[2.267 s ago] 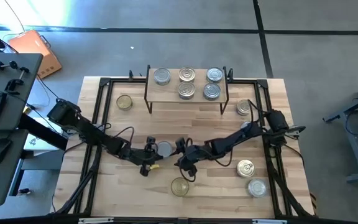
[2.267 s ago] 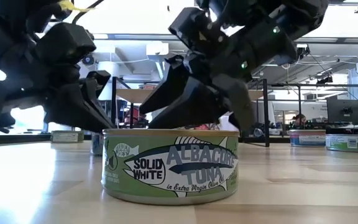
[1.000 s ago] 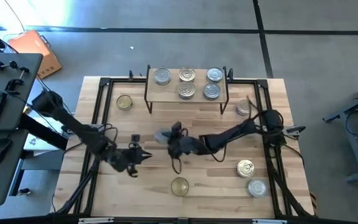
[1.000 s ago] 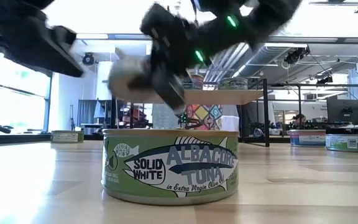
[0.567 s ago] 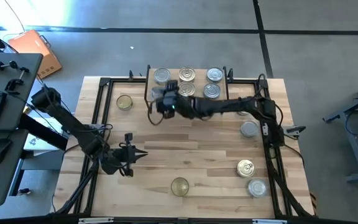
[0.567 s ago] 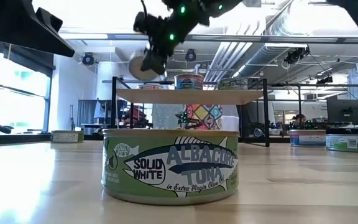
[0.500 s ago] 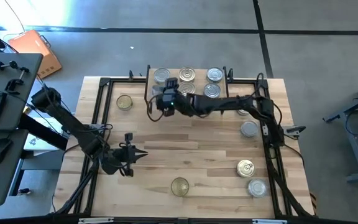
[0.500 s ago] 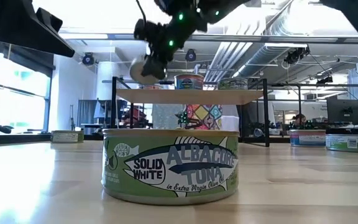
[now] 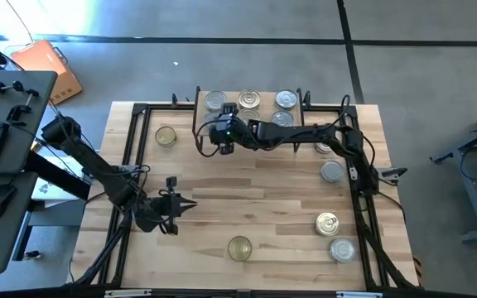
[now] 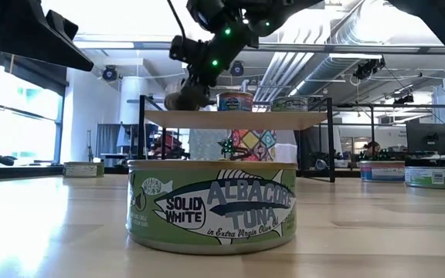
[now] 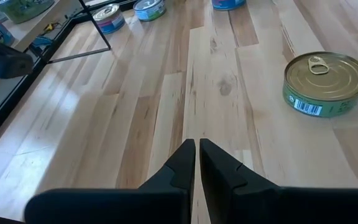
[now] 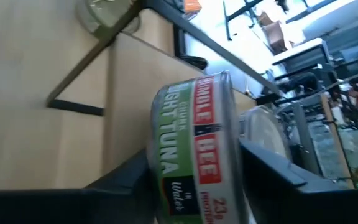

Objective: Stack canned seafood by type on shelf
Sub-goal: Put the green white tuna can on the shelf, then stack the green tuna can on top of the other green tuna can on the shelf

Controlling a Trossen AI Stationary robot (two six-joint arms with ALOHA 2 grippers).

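Note:
My right gripper (image 9: pixel 219 132) reaches in from the table's right to the left front corner of the shelf (image 10: pixel 269 119) and is opening around a green-and-red labelled tuna can (image 12: pixel 197 149). In the low view that can (image 10: pixel 180 100) sits at board height at the shelf's left end. Silver cans stand on the board at the back left (image 9: pixel 215 101), back right (image 9: pixel 286 99) and front right (image 9: pixel 281 120), a gold-topped one at the back middle. My left gripper (image 11: pixel 197 149) hangs shut above the table's near left part (image 9: pixel 185 205), holding nothing. My right gripper has the tuna can's flat top and bottom between its two fingers (image 12: pixel 272 174), one on each side. The fingers come from the table's right, slanting down. The can is tilted, its bottom at the shelf board; whether it rests there I cannot tell.
Loose cans lie on the table: gold-topped ones at the far left (image 9: pixel 166 136) and near the front edge (image 9: pixel 239 247), silver ones along the right side (image 9: pixel 332 171) (image 9: pixel 327 222) (image 9: pixel 342 248). A black frame rail (image 9: pixel 135 149) borders the tabletop. The middle of the table is bare wood.
My right gripper has carried the tuna can from above the table's middle up and toward the far edge, to the shelf's left front corner. In the last half second the can has come down to the board, still tilted.

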